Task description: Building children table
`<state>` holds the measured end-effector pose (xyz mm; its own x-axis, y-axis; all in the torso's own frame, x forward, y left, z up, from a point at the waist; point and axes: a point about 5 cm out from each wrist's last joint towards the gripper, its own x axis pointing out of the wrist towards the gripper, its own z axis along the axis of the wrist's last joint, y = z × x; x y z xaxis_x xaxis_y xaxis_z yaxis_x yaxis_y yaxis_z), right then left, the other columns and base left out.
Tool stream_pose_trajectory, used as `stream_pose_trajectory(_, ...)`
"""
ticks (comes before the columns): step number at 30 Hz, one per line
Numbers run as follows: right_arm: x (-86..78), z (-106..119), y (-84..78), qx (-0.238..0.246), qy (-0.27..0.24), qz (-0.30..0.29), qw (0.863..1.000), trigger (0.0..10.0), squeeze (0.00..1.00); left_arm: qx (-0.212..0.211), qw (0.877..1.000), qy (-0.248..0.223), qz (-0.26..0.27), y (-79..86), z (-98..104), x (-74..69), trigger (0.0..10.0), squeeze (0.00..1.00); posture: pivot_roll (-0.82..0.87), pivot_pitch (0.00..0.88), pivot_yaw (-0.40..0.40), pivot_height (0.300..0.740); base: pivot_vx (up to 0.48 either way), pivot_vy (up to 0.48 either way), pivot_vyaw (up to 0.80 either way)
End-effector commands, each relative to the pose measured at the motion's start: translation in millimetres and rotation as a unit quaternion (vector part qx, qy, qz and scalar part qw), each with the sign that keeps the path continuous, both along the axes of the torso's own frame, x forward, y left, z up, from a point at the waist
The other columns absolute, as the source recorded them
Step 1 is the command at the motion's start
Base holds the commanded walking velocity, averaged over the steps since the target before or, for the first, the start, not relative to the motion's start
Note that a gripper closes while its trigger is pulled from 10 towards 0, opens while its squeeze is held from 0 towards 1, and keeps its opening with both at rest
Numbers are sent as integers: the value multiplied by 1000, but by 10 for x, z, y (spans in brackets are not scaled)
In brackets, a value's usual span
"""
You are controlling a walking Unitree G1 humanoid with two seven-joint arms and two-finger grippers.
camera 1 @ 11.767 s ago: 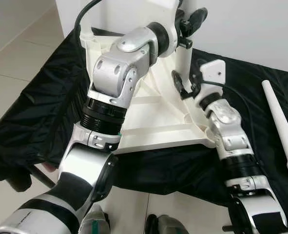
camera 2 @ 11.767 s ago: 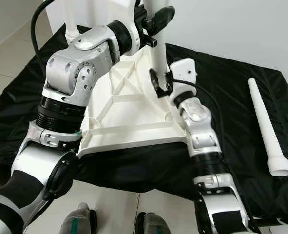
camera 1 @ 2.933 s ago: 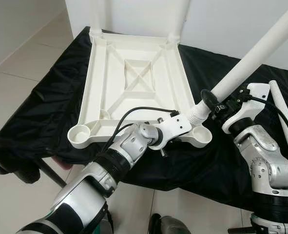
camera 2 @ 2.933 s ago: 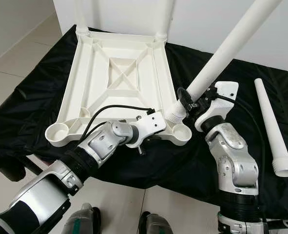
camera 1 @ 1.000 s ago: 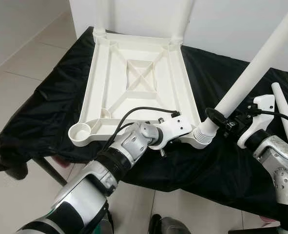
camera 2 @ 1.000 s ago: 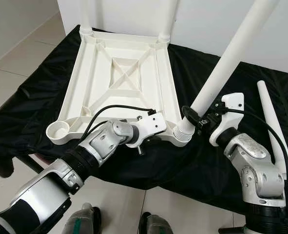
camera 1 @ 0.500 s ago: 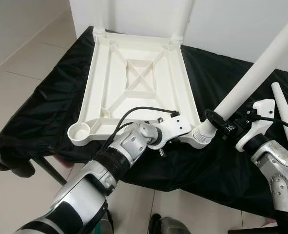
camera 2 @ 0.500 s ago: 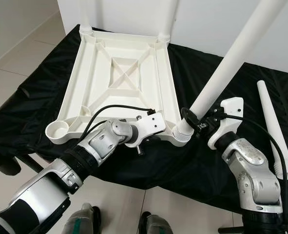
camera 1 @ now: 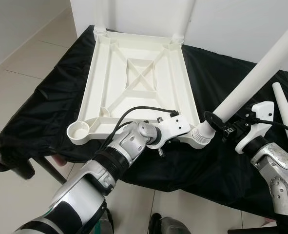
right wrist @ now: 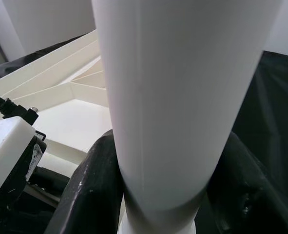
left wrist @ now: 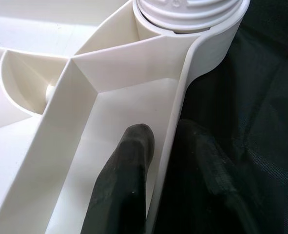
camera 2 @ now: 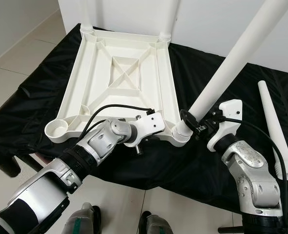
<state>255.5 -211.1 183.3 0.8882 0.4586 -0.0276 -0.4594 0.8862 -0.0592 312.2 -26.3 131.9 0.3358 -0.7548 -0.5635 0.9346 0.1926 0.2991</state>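
Inverted white plastic tabletop [camera 1: 134, 78] lay on black-cloth-covered desk [camera 1: 46, 112]. Left gripper [left wrist: 156, 146] pinched tabletop's near rim; right gripper [camera 2: 195, 124] was clamped on long white plastic leg [camera 2: 226, 63], tilted w/ base in near-right corner socket. Spare white plastic leg [camera 2: 275, 129] lay by desk's right edge.

no readable text, small label on left wrist camera [right wrist: 38, 152] illegible

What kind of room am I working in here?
Likely a home room used as an assembly spot: tiled floor, plain white wall, and a table under black cloth holding the tabletop.
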Motion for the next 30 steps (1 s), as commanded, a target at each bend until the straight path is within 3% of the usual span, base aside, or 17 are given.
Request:
stream_pose_trajectory(1, -17, -283, 27, -2, 72, 5, 997, 10000, 0, 6, 999, -38, -23, -56, 128, 19, 10000, 0, -11, 92, -47, 740, 0, 0, 0)
stream_pose_trajectory(12, 36, -357, 115, -6, 80, 21, 997, 10000, 0, 6, 999, -41, -23, -51, 147, 17, 10000, 0, -6, 94, -48, 740, 0, 0, 0)
stream_pose_trajectory(30, 192, -403, 174, 10, 83, -11, 996, 10000, 0, 5, 999, -43, -28, -63, 165, 6, 10000, 0, -3, 85, -49, 740, 0, 0, 0)
